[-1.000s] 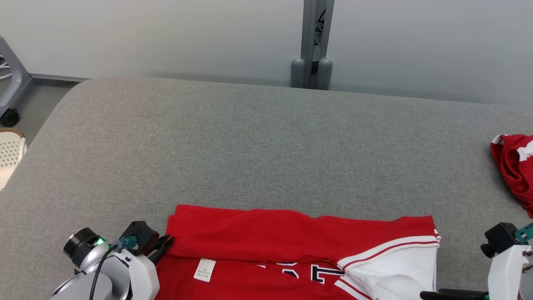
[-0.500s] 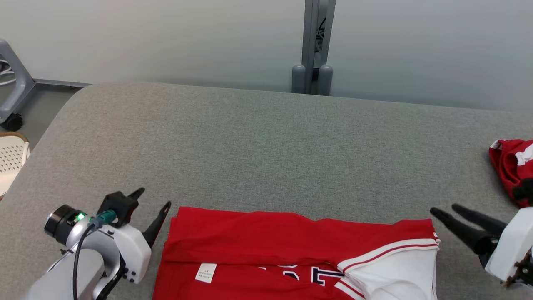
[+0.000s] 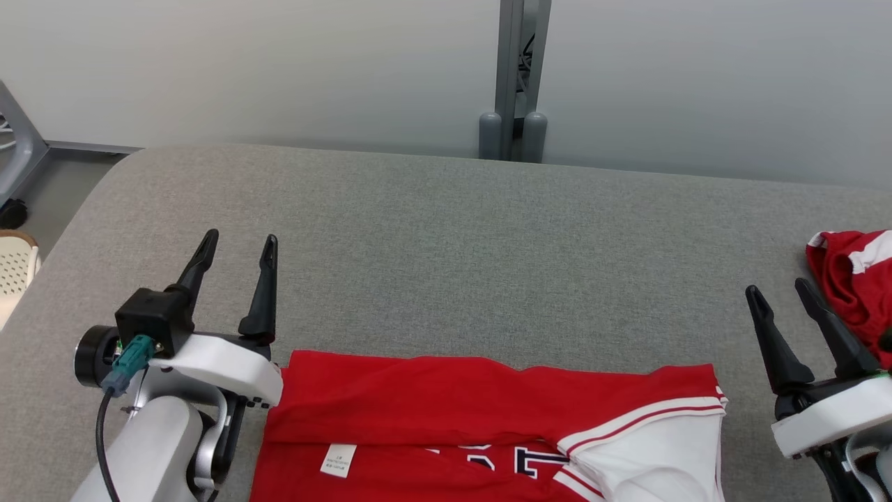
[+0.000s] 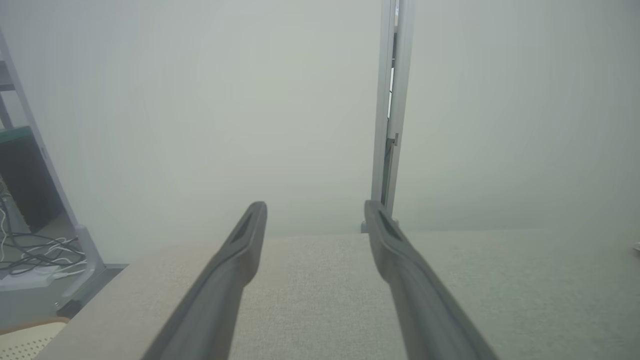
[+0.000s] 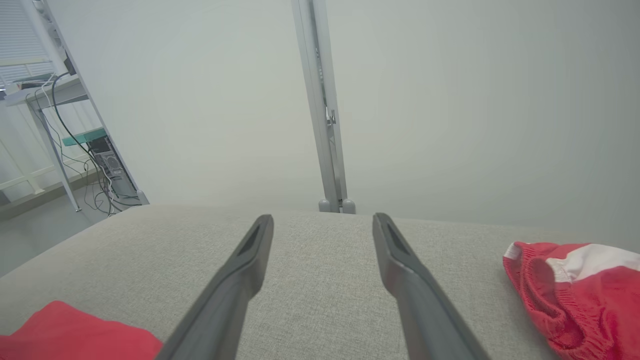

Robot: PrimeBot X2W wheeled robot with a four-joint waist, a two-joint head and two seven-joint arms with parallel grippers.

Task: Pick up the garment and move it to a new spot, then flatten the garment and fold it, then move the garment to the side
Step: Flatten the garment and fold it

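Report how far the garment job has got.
Done: the red jersey lies flat on the grey padded table, its far edge folded over the lettering. In hand: nothing; left gripper and right gripper stand open, flanking it. Left: probably more folds, then moving it aside.

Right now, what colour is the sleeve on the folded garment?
White sleeve with a red stripe near its edge; head view shows it best.
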